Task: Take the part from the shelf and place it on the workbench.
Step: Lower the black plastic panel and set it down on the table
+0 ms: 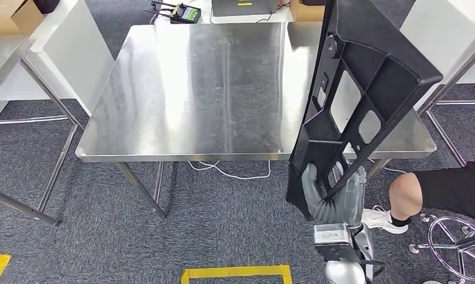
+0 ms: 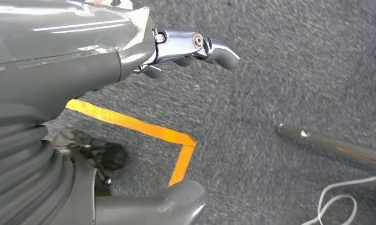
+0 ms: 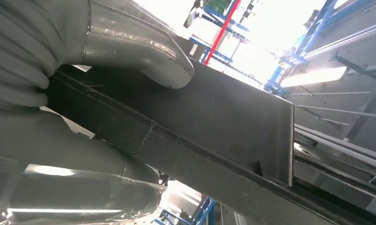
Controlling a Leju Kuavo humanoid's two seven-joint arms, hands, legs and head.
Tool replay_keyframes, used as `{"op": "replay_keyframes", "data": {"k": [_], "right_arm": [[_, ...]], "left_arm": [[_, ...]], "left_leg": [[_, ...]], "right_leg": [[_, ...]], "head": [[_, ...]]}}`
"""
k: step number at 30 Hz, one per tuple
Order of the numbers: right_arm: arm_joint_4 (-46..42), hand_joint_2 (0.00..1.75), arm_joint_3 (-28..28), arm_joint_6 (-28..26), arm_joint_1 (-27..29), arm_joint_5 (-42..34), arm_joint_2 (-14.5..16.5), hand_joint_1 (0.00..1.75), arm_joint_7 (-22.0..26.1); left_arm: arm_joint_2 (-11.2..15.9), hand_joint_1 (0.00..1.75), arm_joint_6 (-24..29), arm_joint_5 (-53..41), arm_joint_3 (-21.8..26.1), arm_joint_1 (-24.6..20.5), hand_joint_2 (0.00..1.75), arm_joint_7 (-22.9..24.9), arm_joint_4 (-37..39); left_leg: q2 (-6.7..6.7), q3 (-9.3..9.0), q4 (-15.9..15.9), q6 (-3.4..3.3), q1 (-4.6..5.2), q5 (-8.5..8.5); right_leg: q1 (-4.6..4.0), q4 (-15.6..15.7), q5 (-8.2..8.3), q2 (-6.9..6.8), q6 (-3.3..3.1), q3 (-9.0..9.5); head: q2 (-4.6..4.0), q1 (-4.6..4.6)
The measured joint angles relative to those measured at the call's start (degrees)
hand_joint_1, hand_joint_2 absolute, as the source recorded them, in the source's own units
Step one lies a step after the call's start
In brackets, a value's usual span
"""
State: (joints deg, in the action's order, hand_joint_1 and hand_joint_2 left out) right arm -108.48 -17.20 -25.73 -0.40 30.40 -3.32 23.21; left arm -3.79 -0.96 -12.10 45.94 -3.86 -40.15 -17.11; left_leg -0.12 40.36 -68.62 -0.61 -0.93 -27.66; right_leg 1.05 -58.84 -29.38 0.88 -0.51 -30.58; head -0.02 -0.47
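Note:
The part [image 1: 365, 89] is a long black ribbed plastic frame with cut-outs. It stands nearly upright, its top leaning over the right side of the steel workbench [image 1: 223, 89]. My right hand [image 1: 326, 198] grips its lower end, below the bench's front edge. In the right wrist view the thumb [image 3: 143, 56] presses on the part's dark flat face [image 3: 223, 117]. My left hand [image 2: 186, 47] hangs over grey carpet, its fingers apart and holding nothing.
A person's knee [image 1: 407, 192] and a wheeled stool base [image 1: 459, 239] are at the right, close to my right arm. Shelf legs [image 1: 51, 106] stand to the left. Yellow floor tape [image 1: 235, 273] marks the carpet. A white cable [image 1: 235, 173] trails under the bench.

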Motion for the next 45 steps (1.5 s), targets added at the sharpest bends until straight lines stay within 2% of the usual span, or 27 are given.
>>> {"op": "replay_keyframes", "data": {"k": [1,2,5,7,9,11,12,13,14,16,17,19,22,24,26,27,28,29,30,32,34,37,39,42,43,44,45], "right_arm": [[0.0,1.75,0.0,0.0,0.0,0.0,0.0,1.75,0.0],[0.0,1.75,0.0,0.0,-0.1,0.0,0.0,1.75,0.0],[0.2,1.75,0.0,-0.3,-0.4,0.0,0.0,1.75,-0.2],[0.2,1.75,0.1,-0.6,-0.5,0.1,-0.1,1.75,-0.4],[0.2,1.75,0.2,-1.1,-0.5,0.2,-0.3,1.75,-0.5],[0.2,1.75,0.2,-1.4,-0.2,0.2,-0.6,1.75,-0.6],[0.2,1.75,0.2,-1.5,0.1,0.2,-0.8,1.75,-0.6],[0.2,1.75,0.2,-1.6,0.5,0.2,-0.9,1.75,-0.6],[0.2,1.75,0.2,-1.7,0.7,0.2,-1.1,1.75,-0.6],[0.2,1.75,0.2,-1.9,0.9,0.2,-1.1,1.75,-0.7],[0.2,1.75,0.1,-1.9,0.9,0.3,-1.0,1.75,-0.7],[0.3,1.75,0.0,-1.8,0.6,0.4,-0.8,1.75,-0.8],[0.5,1.75,0.0,-1.8,0.0,0.5,-0.5,1.75,-1.0],[0.5,1.75,0.0,-1.8,-0.2,0.6,-0.4,1.75,-1.0],[0.6,1.75,0.0,-1.9,-0.2,0.7,-0.3,1.75,-1.0],[0.7,1.75,0.0,-1.9,-0.2,0.7,-0.3,1.75,-1.0],[0.8,1.75,-0.1,-1.9,-0.1,0.7,-0.3,1.75,-1.1],[0.8,1.75,-0.1,-2.0,-0.1,0.7,-0.3,1.75,-1.1],[0.8,1.75,-0.1,-2.0,-0.1,0.7,-0.3,1.75,-1.1],[0.9,1.75,-0.1,-2.0,-0.1,0.7,-0.3,1.75,-1.0],[0.9,1.75,-0.1,-2.1,-0.1,0.7,-0.2,1.75,-1.0],[1.0,1.75,-0.1,-2.1,-0.1,0.7,-0.1,1.75,-0.9],[1.0,1.75,-0.1,-2.1,-0.4,0.7,-0.1,1.75,-0.9],[1.2,1.75,-0.1,-2.1,-0.4,0.7,-0.1,1.75,-0.9],[1.3,1.75,-0.1,-2.1,-0.4,0.7,-0.1,1.75,-0.9],[1.4,1.75,-0.1,-2.1,-0.3,0.7,-0.2,1.75,-0.9],[1.5,1.75,-0.1,-2.1,-0.2,0.7,-0.2,1.75,-0.9]], "left_arm": [[0.0,0.00,0.0,0.0,0.0,0.0,1.75,0.0,0.0],[0.1,0.00,0.0,0.0,0.0,0.0,1.75,0.0,0.0],[0.3,0.00,0.0,-0.1,0.1,-0.1,1.75,0.0,0.1],[0.3,0.00,0.1,-0.4,0.1,-0.2,1.75,0.0,0.2],[0.4,0.00,0.2,-0.9,0.1,-0.4,1.75,0.0,0.3],[0.5,0.00,0.2,-1.1,0.1,-0.6,1.75,0.0,0.4],[0.5,0.00,0.2,-1.1,0.1,-0.7,1.75,0.0,0.5],[0.5,0.00,0.2,-1.1,0.1,-0.8,1.75,0.0,0.6],[0.5,0.00,0.3,-1.1,0.1,-0.8,1.75,0.0,0.8],[0.6,0.00,0.4,-1.1,0.1,-0.8,1.75,0.0,0.9],[0.6,0.00,0.4,-1.1,0.1,-0.7,1.75,0.0,1.0],[0.7,0.00,0.4,-1.0,0.2,-0.7,1.75,0.0,1.1],[0.8,0.00,0.4,-1.0,0.2,-0.7,1.75,0.0,1.1],[0.8,0.00,0.3,-1.1,0.2,-0.8,1.75,0.0,1.1],[0.8,0.00,0.3,-1.1,0.2,-0.6,1.75,0.0,1.1],[0.8,0.00,0.3,-1.1,0.2,-0.5,1.75,0.0,1.1],[0.8,0.00,0.3,-1.1,0.2,-0.5,1.75,0.0,1.1],[0.8,0.00,0.3,-1.1,0.2,-0.4,1.75,0.0,1.1],[0.8,0.00,0.3,-1.1,0.2,-0.4,1.75,0.0,1.1],[0.9,0.00,0.4,-1.1,0.2,-0.4,1.75,0.0,1.1],[1.1,0.00,0.4,-1.2,0.3,-0.4,1.75,0.0,1.1],[1.2,0.00,0.6,-1.2,0.3,-0.4,1.75,0.0,1.1],[1.2,0.00,0.6,-1.3,0.3,-0.4,1.75,0.0,1.1],[1.2,0.00,0.8,-1.3,0.3,-0.4,1.75,0.0,1.1],[1.2,0.00,0.8,-1.4,0.3,-0.4,1.75,0.0,1.1],[1.2,0.00,0.9,-1.4,0.3,-0.4,1.75,0.0,1.1],[1.2,0.00,0.9,-1.5,0.3,-0.4,1.75,0.0,1.1]], "left_leg": [[-0.04,-1.26,3.3,-0.28,0.15,1.88],[-0.05,-2.46,6.0,-0.60,0.34,2.76],[-0.03,-3.96,8.3,-1.31,0.91,1.93],[-0.01,-4.69,9.2,-1.80,0.72,1.94],[0.06,-5.74,10.1,-2.45,0.43,1.81],[0.06,-6.41,10.2,-2.86,0.44,1.25],[0.01,-6.76,10.2,-2.89,0.45,0.92],[-0.04,-7.16,10.2,-2.86,0.44,0.57],[-0.10,-7.66,10.2,-2.76,0.43,0.19],[-0.16,-8.71,10.1,-2.29,0.51,-0.72],[-0.17,-9.15,10.1,-1.96,0.66,-1.31],[-0.10,-9.66,9.9,-1.29,0.88,-2.28],[0.09,-9.90,9.3,-0.39,0.28,-3.33],[0.14,-8.06,5.2,0.17,-0.05,-5.14],[0.13,-3.54,-2.2,0.56,-0.08,-7.52],[0.13,-1.28,-5.1,0.65,-0.10,-7.89],[0.13,0.26,-6.3,0.64,-0.10,-7.22],[0.13,0.71,-5.3,0.52,-0.11,-5.34],[0.12,0.18,-2.4,0.29,-0.10,-2.60],[0.11,-2.27,4.4,-0.34,0.13,1.63],[0.17,-3.73,7.8,-1.11,0.68,1.87],[0.12,-5.15,9.4,-2.40,1.02,0.90],[-0.05,-6.71,10.0,-3.08,0.90,0.59],[-0.19,-8.17,10.1,-3.58,0.91,-0.61],[-0.28,-8.78,10.1,-3.57,0.92,-1.19],[-0.38,-9.54,10.1,-3.50,0.92,-1.83],[-0.48,-10.43,10.1,-3.36,0.92,-2.53]], "right_leg": [[-0.13,0.0,-0.43,0.09,0.21,0.48],[-0.25,0.1,-0.77,0.17,0.47,0.81],[-0.41,0.4,-1.20,0.21,1.25,0.86],[-0.48,-0.2,-1.72,-0.06,1.66,0.49],[-0.53,-5.0,-3.34,-0.32,1.64,-2.08],[-0.46,-12.8,-5.11,-0.35,1.58,-7.06],[-0.42,-15.5,-5.22,-0.36,1.80,-9.23],[-0.37,-16.1,-4.47,-0.36,2.20,-10.41],[-0.28,-14.5,-2.85,-0.40,2.73,-10.45],[0.03,-7.0,1.48,-0.76,3.66,-8.09],[0.11,-3.6,3.07,-0.97,3.69,-6.74],[0.14,-0.6,4.09,-1.17,2.87,-5.34],[0.18,-0.4,3.61,-0.80,1.45,-4.80],[0.32,-0.3,3.11,-0.68,0.54,-4.02],[0.14,-0.3,2.36,-0.69,-0.11,-3.22],[0.08,-0.3,1.94,-0.65,-0.21,-2.77],[0.03,-0.3,1.47,-0.56,-0.21,-2.24],[0.01,-0.3,0.97,-0.45,-0.14,-1.58],[0.01,-0.3,0.41,-0.35,-0.04,-0.81],[-0.14,-0.1,-0.67,-0.26,0.36,0.33],[-0.27,0.1,-1.30,-0.18,1.09,1.07],[-0.47,-0.2,-1.56,-0.20,2.24,2.05],[-0.47,-3.4,-2.55,-0.28,2.39,0.43],[-0.33,-12.9,-5.00,-0.32,2.38,-6.70],[-0.30,-14.2,-5.45,-0.32,2.56,-8.68],[-0.26,-13.9,-5.23,-0.32,2.78,-9.76],[-0.19,-11.7,-3.95,-0.35,3.16,-9.94]], "head": [[0.00,0.02],[0.00,0.02],[0.00,-0.09],[0.00,-0.05],[0.00,0.11],[0.00,0.20],[0.00,0.21],[0.00,0.22],[0.00,0.25],[0.00,0.32],[0.00,0.34],[0.00,0.19],[0.00,-0.03],[0.00,-0.08],[0.00,-0.10],[0.00,-0.09],[0.00,-0.10],[0.00,-0.10],[0.00,-0.09],[0.00,-0.03],[0.00,0.01],[0.00,-0.02],[0.00,0.10],[0.00,0.23],[0.00,0.21],[0.00,0.25],[0.00,0.29]]}}
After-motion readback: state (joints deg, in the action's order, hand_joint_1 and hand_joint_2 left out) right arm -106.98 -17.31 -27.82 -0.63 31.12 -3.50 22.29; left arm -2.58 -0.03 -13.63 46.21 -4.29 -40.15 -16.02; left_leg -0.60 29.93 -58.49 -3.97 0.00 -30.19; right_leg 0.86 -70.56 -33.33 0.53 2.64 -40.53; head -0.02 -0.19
